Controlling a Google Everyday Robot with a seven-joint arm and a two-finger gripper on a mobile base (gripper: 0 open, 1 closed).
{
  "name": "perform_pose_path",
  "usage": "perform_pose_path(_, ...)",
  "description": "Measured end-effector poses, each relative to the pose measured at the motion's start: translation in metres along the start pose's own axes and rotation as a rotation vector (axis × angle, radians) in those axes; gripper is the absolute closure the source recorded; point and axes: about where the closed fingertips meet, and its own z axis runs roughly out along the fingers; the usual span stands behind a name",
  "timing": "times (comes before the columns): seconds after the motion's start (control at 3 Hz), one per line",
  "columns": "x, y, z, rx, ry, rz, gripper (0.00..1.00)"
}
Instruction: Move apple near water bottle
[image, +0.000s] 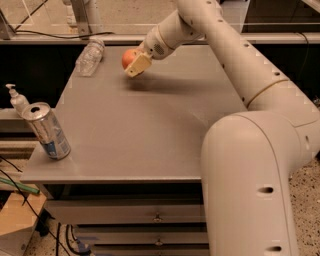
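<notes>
Red-orange round apple is pinched by the gripper over the grey table, near the crinkled water bottle.

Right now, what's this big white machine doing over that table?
A one-armed robot is reaching across the grey table. Its gripper is shut on the apple and holds it above the table's far end. The water bottle lies on its side just to the left, and the two are not touching. A soda can stands at the near left corner, untouched.
</notes>
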Motion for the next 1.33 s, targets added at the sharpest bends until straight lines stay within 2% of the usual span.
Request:
perform_pose_path(0.33,-0.019,0.002,0.023,-0.029,-0.045,-0.011,1.0)
perform_pose_path(0.67,-0.034,0.007,0.043,-0.056,-0.073,-0.018,0.84)
perform_pose_path(1.33,-0.047,0.01,0.07,-0.073,-0.084,-0.016,0.37)
